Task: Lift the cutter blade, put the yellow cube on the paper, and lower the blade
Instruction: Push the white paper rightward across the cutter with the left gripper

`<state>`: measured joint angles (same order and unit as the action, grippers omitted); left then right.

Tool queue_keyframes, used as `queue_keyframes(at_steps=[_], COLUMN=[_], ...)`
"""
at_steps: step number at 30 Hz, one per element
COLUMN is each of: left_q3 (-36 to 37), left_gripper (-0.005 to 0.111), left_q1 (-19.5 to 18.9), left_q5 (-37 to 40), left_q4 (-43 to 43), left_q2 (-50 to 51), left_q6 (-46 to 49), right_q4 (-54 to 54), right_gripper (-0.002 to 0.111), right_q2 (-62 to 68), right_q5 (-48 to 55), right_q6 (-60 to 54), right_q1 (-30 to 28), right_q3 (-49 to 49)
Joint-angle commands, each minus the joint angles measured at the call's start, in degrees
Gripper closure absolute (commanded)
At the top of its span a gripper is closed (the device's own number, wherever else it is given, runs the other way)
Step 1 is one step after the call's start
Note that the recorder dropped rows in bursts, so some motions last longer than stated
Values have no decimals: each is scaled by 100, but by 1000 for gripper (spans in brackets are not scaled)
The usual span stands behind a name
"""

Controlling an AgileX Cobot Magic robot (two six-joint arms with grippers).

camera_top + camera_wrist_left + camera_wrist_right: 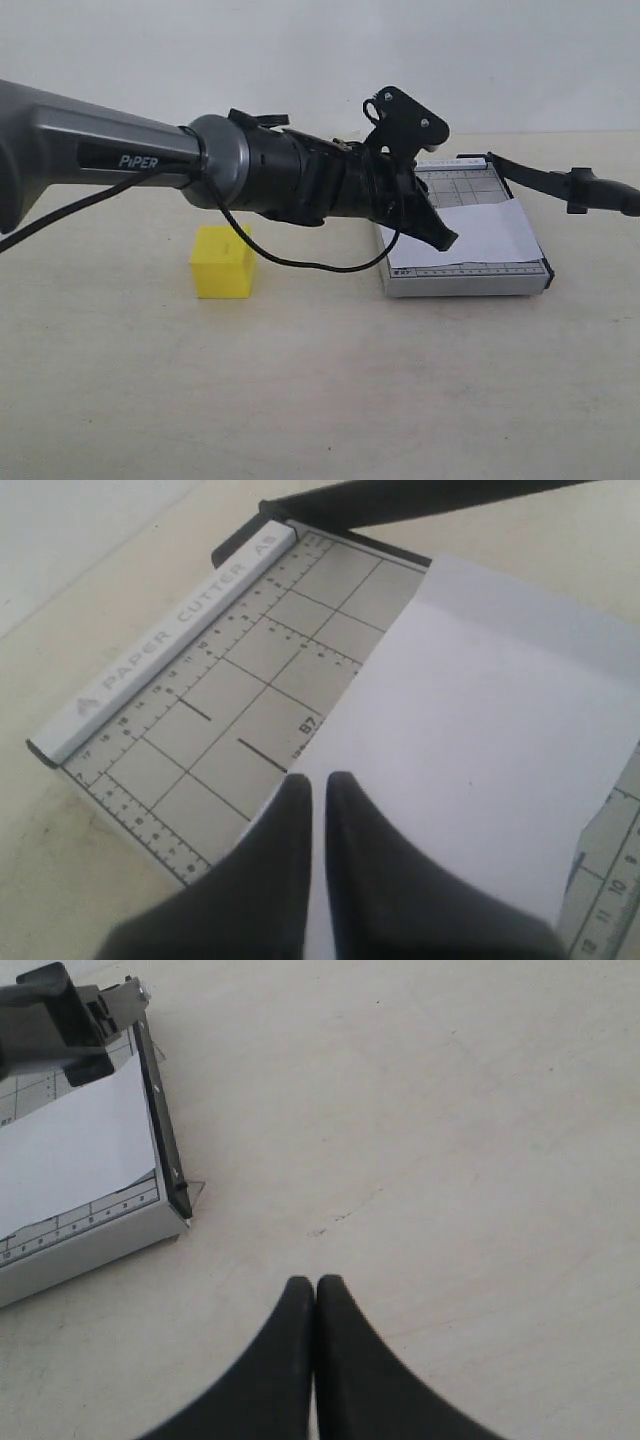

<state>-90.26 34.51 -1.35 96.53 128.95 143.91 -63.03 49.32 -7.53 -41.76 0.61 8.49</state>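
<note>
Across the middle of the tabletop (320, 400) the left arm (120, 150) reaches from the left edge toward the right half, where the grey trimmer base (470, 282) sits toward the far edge. It passes above and behind the yellow cube (222, 262).

On the base lies the paper (480, 235), its white face uncovered. That looks like the reason for the cutter blade (540, 178) standing as it does: lifted off the base at its far hinge and slanting away toward the right edge, which leaves the sheet free to take a load. Raising seems done.

The cube stands on bare tabletop, well apart from the trimmer on its left, so placing it is the step in hand.

The left gripper (448, 240) hangs over the paper with its fingers nearly together, only a sliver between them, holding nothing. The right gripper (316, 1285), fingers pressed together and empty, hangs over bare tabletop off the trimmer's near right corner, probably parked clear.
</note>
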Motion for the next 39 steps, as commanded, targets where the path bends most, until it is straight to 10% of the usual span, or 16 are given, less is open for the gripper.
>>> queue_keyframes(at_steps=[1, 39], left_q3=[-19, -597], left_gripper=[102, 102], left_q1=[5, 273], left_q5=[16, -329], left_q4=[3, -141], left_q2=[169, 643], left_q6=[4, 107], right_q4=[38, 38], right_gripper=[109, 109], right_q2=[-5, -5], right_q5=[-44, -44], right_q6=[-12, -12], right_q1=[-3, -3], right_q3=[-31, -31])
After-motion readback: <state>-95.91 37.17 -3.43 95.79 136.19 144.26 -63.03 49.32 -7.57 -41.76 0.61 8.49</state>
